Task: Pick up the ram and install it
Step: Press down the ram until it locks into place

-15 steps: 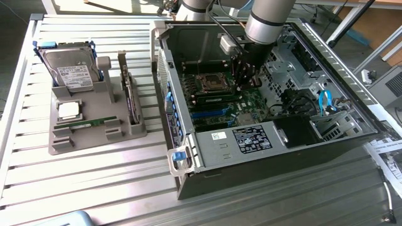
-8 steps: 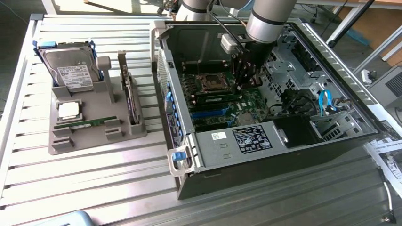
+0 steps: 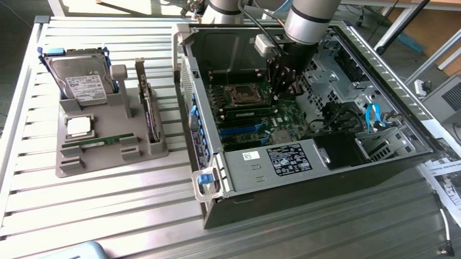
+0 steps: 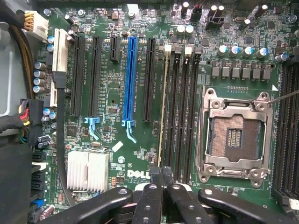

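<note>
The black gripper (image 4: 161,173) hangs inside the open grey computer case (image 3: 303,162), fingers pressed together above the green motherboard (image 4: 117,93), beside its empty CPU socket (image 4: 233,135). On the exterior view's left, the slim green ram stick (image 3: 97,142) lies in the grey holder tray (image 3: 108,156) on the slatted metal table (image 3: 94,216), sunlight streaking across the slats.

The gripper (image 4: 161,173) has matt black fingers that look like plastic or coated metal, and just past their tips lies the motherboard (image 4: 117,88), a glossy green board with black and blue plastic slots. Beside them, the CPU socket (image 4: 233,135) wears a bright bare-metal frame. Well away from the gripper, the ram (image 3: 97,141) is a thin green board on a matt grey plastic tray (image 3: 108,154).
</note>
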